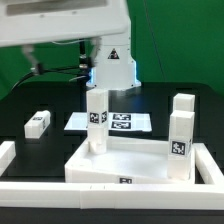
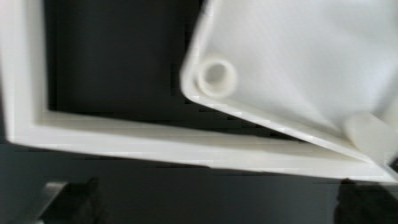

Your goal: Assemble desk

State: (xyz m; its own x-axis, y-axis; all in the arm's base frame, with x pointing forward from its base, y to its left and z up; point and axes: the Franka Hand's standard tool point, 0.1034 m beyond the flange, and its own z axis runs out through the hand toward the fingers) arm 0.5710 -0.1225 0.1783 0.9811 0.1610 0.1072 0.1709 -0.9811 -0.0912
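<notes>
The white desk top [image 1: 120, 165] lies at the front of the table with its raised rim up. One leg [image 1: 97, 118] stands on it at the exterior view's left. Two legs [image 1: 181, 110] [image 1: 180, 146] stand at its right. A loose leg [image 1: 38, 123] lies on the black table at the left. In the wrist view a corner of the desk top [image 2: 302, 70] shows a round hole [image 2: 217, 75]. My gripper [image 2: 214, 205] is high above that corner, open and empty, with its dark fingers [image 2: 75, 198] far apart. In the exterior view the arm [image 1: 60, 20] and the fingers show.
The marker board [image 1: 120, 122] lies flat behind the desk top. A white border rail [image 1: 6, 160] runs along the table's left and front edges. It also shows in the wrist view [image 2: 107, 130]. The robot base [image 1: 112, 65] stands at the back.
</notes>
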